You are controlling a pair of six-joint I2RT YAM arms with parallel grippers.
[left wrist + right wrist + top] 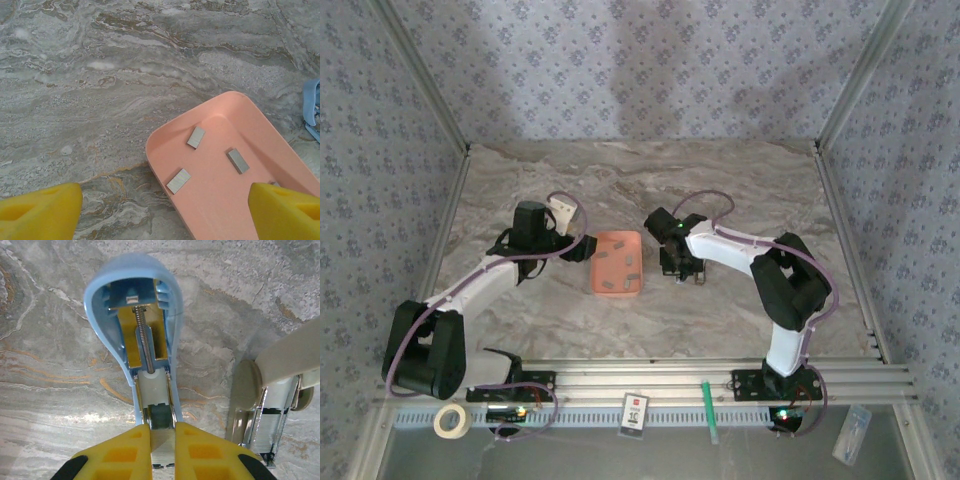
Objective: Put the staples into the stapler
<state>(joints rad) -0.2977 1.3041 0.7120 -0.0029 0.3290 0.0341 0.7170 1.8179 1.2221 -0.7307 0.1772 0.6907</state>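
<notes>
The right gripper (162, 432) clamps its yellow fingers (122, 450) on a grey staple strip in the silver rail of a small light-blue plastic stapler (142, 335). The stapler is hinged open with its spring exposed, and the grey marbled worktop (50, 340) lies behind it. A cream-and-metal device (265, 410) lies just beside it.

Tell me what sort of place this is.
Most likely a robot test cell: a marble-look tabletop boxed in by patterned wall panels, with a left arm and a right arm bolted to a slotted aluminium rail at its near edge.

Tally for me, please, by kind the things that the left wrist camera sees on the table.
Orange tray: 1
Grey staple strips in full view: 3
Light-blue stapler, at the right edge: 1
Total: 5
</notes>
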